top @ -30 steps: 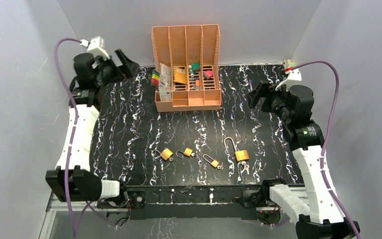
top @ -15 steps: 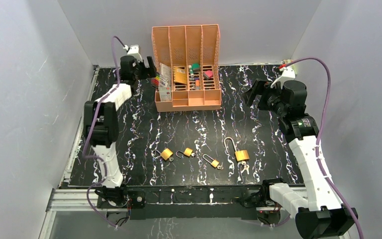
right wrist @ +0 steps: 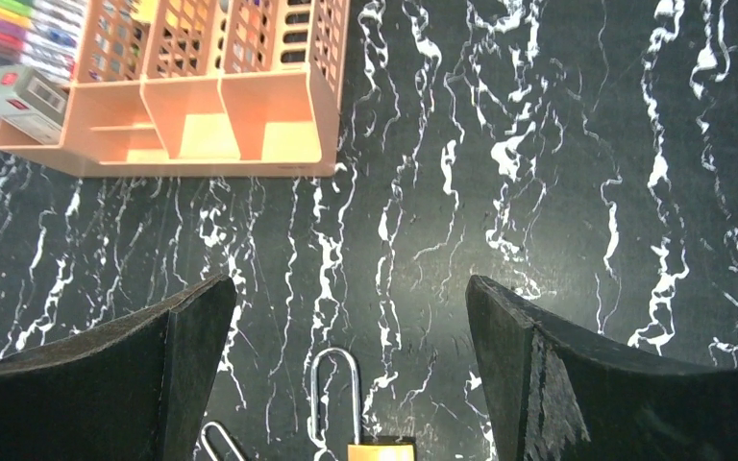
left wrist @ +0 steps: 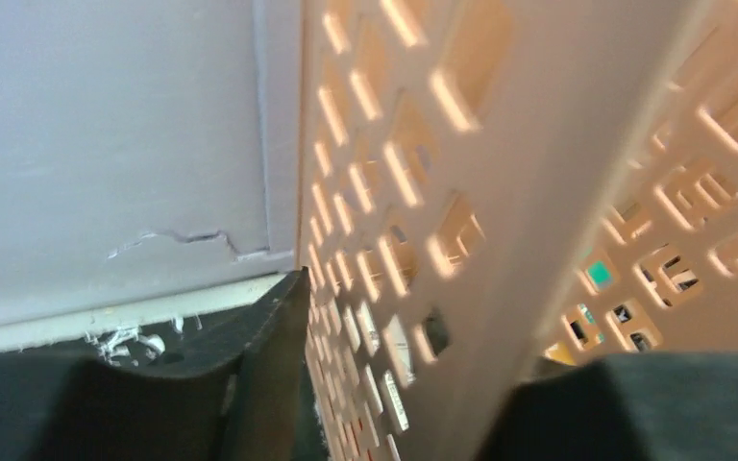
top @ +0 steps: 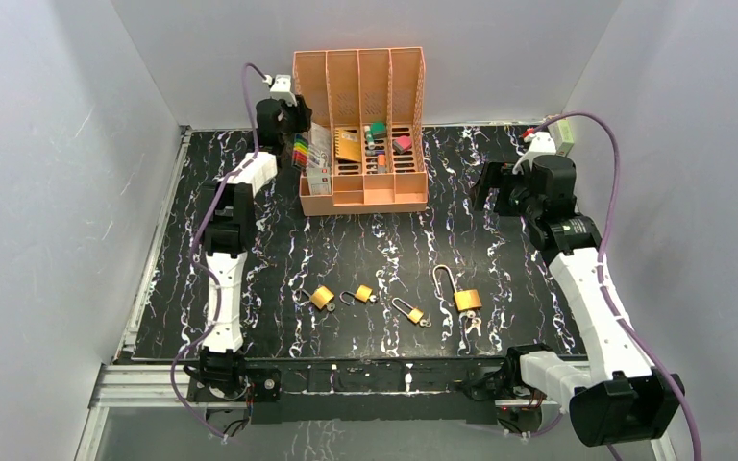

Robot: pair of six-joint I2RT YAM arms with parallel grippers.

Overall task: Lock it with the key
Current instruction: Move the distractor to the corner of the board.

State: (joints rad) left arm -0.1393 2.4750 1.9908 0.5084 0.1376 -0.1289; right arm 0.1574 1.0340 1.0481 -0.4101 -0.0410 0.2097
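Here, the largest brass padlock lay close to the near edge of the desk, right of centre. Its long axis ran near to far: the open shackle pointed at the far edge and the body toward the arms' bases, with the keys touching its near end. Three smaller brass padlocks lay in a row to its left along the same edge. The two leftmost turned their shackles toward the left edge, and the slim third lay on a diagonal.

The right fingers hung spread wide, holding nothing, above the desk toward its right edge. The left fingers were close against the left lattice wall of the orange organiser at the far edge. They stood on either side of that wall, but had not gripped it; whether they were closing on it could not be told.

The desk was black, veined white like marble, and boxed in by pale grey walls on three sides.
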